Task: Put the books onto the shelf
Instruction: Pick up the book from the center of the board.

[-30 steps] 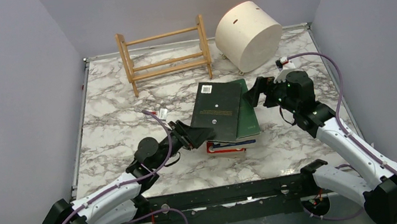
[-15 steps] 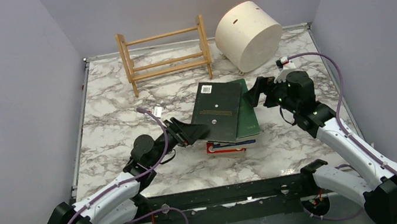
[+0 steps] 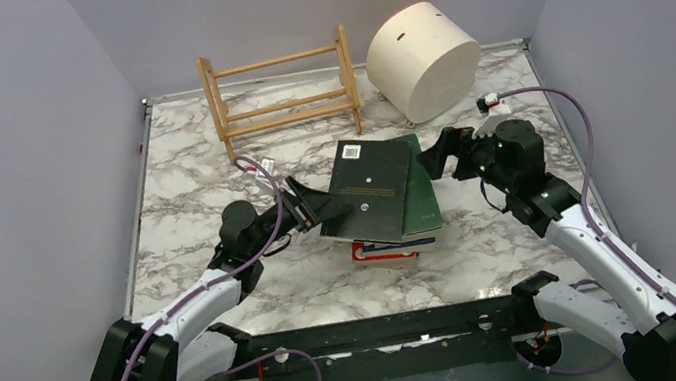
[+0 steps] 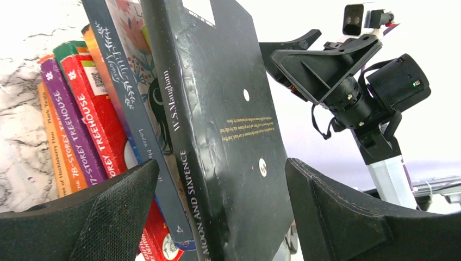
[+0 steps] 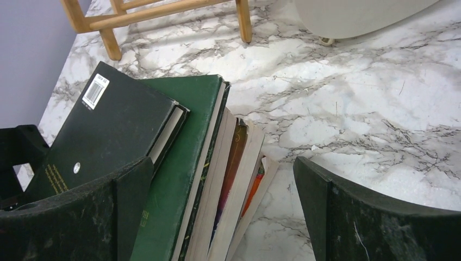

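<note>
The left gripper [image 3: 320, 209] has swung in against the stack of books [image 3: 387, 208], jaws wide astride the black top book [image 4: 228, 136], not yet clamped; the right gripper [image 3: 437, 157] gapes wide opposite, and the shelf [image 3: 286, 107], well apart behind, holds none.

A cream drum [image 3: 422, 58] sits on the marble table [image 3: 193, 194].

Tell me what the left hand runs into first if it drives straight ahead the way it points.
The black book on top of the stack. Its spine sits between the open fingers of the left hand, so the hand would probably meet that first. How much gap remains is unclear.
</note>
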`<action>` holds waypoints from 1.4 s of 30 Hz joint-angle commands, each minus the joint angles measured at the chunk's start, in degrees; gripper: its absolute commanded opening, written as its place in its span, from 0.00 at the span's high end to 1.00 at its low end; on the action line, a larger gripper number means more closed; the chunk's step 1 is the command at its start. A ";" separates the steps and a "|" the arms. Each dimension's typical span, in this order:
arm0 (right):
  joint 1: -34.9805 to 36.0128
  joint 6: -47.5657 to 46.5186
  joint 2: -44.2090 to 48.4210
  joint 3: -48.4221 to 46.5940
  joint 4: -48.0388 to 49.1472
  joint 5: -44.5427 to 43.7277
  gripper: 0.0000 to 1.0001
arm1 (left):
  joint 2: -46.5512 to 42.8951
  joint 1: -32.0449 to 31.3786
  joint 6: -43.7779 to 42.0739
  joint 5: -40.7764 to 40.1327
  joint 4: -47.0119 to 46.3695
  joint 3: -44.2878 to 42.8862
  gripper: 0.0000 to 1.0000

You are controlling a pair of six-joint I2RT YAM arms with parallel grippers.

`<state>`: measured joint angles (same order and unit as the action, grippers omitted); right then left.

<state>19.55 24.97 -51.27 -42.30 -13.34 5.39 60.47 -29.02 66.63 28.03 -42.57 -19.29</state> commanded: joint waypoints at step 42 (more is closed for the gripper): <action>0.29 -1.81 -0.21 1.13 -0.79 4.91 0.02 | 15.86 5.83 7.11 16.58 -5.67 -13.42 0.50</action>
<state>19.55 23.66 -51.05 -41.98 -15.81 8.25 75.61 -23.35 73.65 42.33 -44.99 -30.41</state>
